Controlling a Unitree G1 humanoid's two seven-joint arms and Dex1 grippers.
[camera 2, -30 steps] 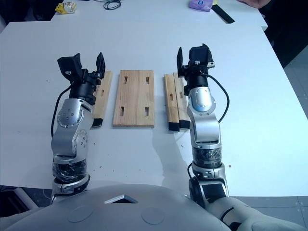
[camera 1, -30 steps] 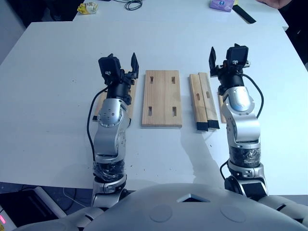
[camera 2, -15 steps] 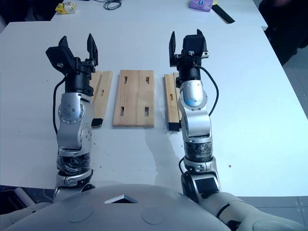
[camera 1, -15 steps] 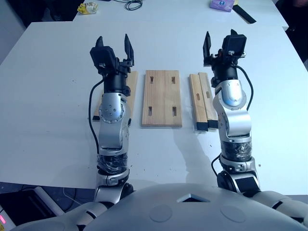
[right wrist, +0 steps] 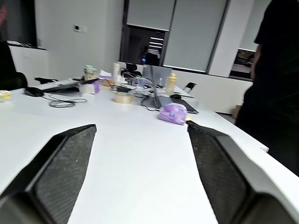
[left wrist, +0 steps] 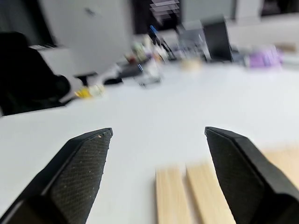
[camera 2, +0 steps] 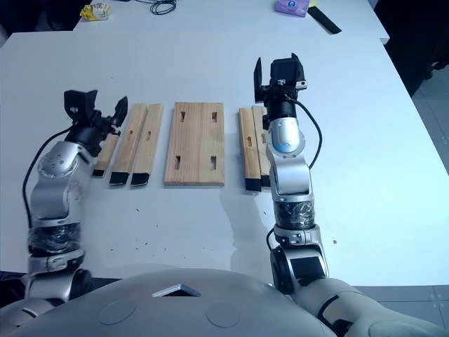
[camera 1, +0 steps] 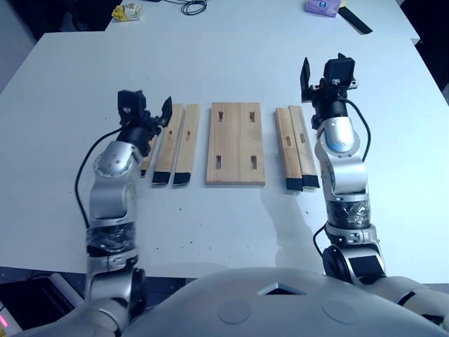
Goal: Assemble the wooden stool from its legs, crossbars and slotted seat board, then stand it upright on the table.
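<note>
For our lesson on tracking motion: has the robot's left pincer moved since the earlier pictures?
Yes. The left pincer has swung toward the robot's left, away from the seat board, which kept its place in the view.

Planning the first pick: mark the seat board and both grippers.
seat board (camera 1: 236, 144): left eye view, bare wood between its four slots.
left gripper (camera 1: 149, 107): left eye view, midway between its fingertips.
right gripper (camera 1: 323, 67): left eye view, midway between its fingertips.

White table (camera 1: 84, 84) in office, dark blinds (right wrist: 201, 32).
</note>
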